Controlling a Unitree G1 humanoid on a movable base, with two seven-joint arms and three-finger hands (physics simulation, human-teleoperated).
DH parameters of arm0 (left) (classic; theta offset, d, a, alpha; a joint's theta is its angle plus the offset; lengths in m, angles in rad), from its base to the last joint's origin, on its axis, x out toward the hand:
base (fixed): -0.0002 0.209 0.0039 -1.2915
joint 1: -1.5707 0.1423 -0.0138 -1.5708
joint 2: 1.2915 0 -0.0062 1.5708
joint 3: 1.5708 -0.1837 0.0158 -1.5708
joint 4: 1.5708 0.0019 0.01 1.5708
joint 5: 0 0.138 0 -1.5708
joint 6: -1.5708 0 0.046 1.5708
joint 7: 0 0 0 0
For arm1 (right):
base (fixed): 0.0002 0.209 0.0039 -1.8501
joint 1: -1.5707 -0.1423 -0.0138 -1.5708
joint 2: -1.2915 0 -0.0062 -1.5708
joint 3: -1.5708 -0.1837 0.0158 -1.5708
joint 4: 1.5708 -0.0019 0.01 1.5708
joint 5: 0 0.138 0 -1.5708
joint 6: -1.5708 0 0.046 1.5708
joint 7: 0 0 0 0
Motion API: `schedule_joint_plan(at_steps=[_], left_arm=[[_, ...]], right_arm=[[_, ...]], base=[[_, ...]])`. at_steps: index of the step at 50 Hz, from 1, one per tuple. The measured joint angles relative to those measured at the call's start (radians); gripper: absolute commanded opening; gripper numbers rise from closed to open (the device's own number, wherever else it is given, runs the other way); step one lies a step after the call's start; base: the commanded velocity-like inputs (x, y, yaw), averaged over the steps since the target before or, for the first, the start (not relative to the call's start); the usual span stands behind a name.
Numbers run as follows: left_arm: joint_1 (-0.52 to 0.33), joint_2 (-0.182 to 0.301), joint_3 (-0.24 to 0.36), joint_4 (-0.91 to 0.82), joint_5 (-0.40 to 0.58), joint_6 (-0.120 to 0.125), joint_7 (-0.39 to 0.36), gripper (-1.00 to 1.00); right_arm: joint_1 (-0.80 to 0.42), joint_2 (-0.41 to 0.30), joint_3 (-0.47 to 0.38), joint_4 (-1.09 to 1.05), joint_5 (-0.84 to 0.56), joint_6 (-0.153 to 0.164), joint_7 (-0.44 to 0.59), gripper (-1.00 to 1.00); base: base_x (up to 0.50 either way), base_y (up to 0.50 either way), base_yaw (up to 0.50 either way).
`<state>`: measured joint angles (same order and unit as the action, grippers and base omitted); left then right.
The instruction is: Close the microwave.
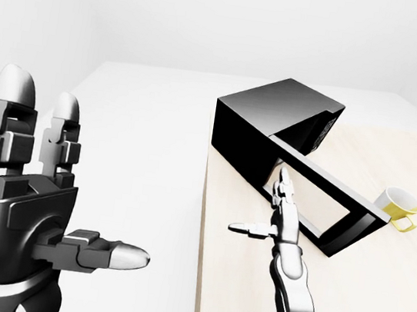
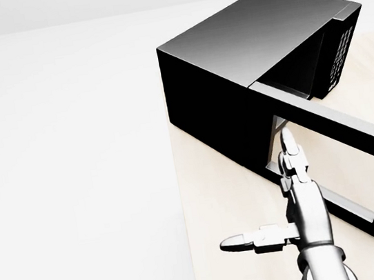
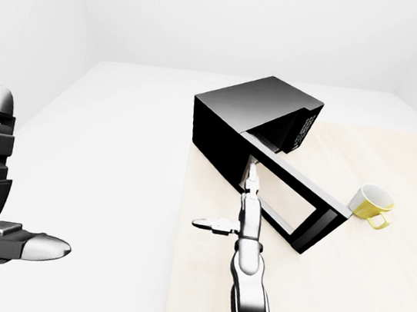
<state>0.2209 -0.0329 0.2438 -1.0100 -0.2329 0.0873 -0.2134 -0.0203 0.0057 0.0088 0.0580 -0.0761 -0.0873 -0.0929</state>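
Observation:
The black microwave (image 2: 250,40) sits at the table's left edge, upper middle of the head view. Its door (image 2: 341,122), a black frame with a see-through window, stands swung wide open toward the lower right. My right hand (image 2: 268,195) reaches up from the bottom, open, its long fingers (image 2: 290,150) straight and pointing at the door's hinge end, thumb out to the left. Whether the fingertips touch the door I cannot tell. My left hand (image 1: 73,176) is raised at the left of the left-eye view, open and holding nothing.
The microwave stands on a light wooden table (image 2: 216,198); its left edge runs just under the microwave's corner. A yellow and white mug (image 1: 398,204) stands by the door's far end. White floor and walls surround the table.

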Motion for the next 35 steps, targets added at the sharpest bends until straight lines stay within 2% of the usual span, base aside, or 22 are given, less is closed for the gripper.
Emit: schedule_joint_plan(at_steps=[35], left_arm=[[0.005, -0.001, -0.004, -0.004, 0.003, 0.0, -0.002, 1.0]], right_arm=[[-0.037, -0.02, -0.041, 0.076, 0.021, 0.0, -0.008, 1.0]], base=[[0.0, 0.0, 0.0]])
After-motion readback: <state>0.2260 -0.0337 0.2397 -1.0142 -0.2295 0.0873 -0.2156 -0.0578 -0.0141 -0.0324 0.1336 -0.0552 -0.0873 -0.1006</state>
